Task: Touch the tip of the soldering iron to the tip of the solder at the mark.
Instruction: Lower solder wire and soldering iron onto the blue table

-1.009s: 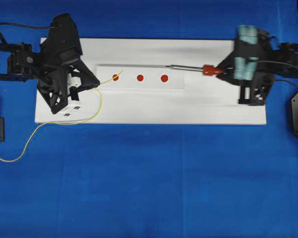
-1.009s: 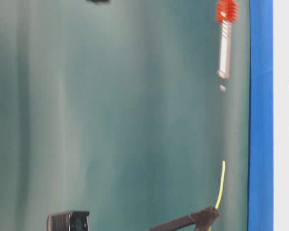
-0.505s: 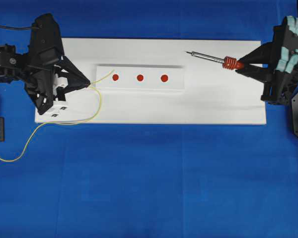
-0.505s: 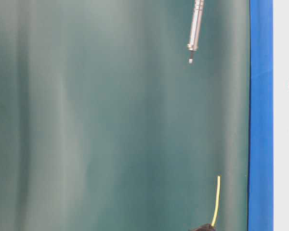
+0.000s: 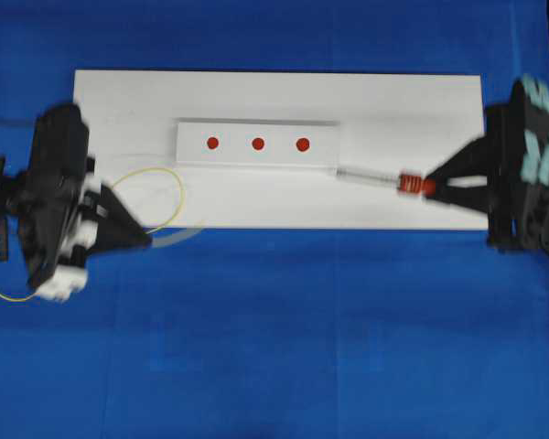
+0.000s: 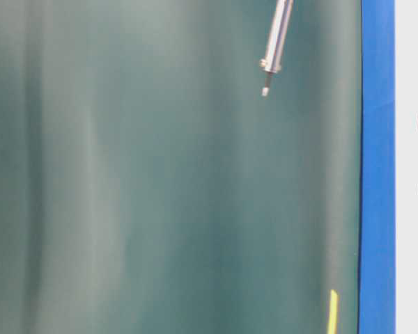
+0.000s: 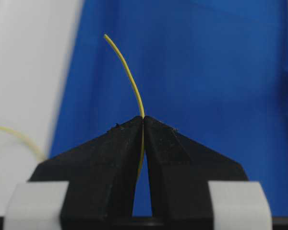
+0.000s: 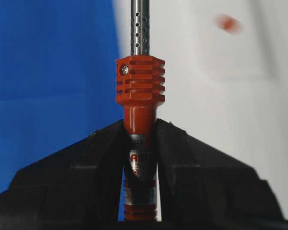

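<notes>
A: Left claw (image 7: 143, 120) first. Wrist view: fingers pressed together on the solder (image 7: 127, 72), which stands up out of the pinch and bends toward the white board (image 7: 29, 72), tip free in the air over blue.

B: Overhead adds the rest. Left claw (image 5: 149, 240) sits off the board's (image 5: 421, 101) near left corner, above the blue tabletop (image 5: 302, 347). The solder (image 5: 169, 178) loops back onto the board and a tail runs out past the arm to the left edge. The held tip is blurred there.

A: Right claw (image 8: 140, 132). Wrist view: clamped around the red handle of the iron (image 8: 139, 86), perforated shaft running straight up out of frame. One blurred red mark (image 8: 228, 23) at upper right.

B: Overhead shows three marks (image 5: 258, 144) in a row on a raised white strip (image 5: 320, 155). Right claw (image 5: 430, 187) is at the board's right side; the iron (image 5: 371, 176) points left, its tip just beside the strip's near right corner, well apart from the solder.

A: Table-level view?

B: Only it shows the iron's shaft end (image 6: 273, 49) and a short yellow stub (image 6: 332, 309) far apart along the frame. No claw in it.
</notes>
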Action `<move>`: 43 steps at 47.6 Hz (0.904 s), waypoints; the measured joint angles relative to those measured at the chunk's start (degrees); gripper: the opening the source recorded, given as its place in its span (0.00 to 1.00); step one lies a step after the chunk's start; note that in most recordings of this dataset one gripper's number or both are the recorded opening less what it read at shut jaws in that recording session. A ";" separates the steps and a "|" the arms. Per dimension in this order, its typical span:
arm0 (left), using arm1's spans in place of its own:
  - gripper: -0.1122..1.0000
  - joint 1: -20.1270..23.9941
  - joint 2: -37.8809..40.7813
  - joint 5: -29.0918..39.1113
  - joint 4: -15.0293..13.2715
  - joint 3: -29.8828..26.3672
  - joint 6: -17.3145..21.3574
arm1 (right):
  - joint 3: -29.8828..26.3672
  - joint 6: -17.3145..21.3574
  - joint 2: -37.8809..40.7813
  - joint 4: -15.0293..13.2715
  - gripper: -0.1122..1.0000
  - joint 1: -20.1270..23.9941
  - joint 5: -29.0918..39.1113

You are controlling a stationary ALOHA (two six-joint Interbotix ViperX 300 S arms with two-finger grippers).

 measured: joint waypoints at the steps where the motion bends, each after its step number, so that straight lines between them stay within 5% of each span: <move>1: 0.12 -1.14 0.35 -0.53 0.00 0.00 -0.18 | -0.09 0.00 0.35 0.00 0.16 0.97 -0.53; 19: 0.12 -13.10 12.22 -11.43 -0.09 0.00 -2.29 | -1.49 1.23 14.06 0.26 0.16 15.21 -9.76; 43: 0.12 -14.68 31.46 -20.39 -0.44 -2.99 -2.20 | -2.99 4.13 34.63 0.79 0.16 21.09 -20.04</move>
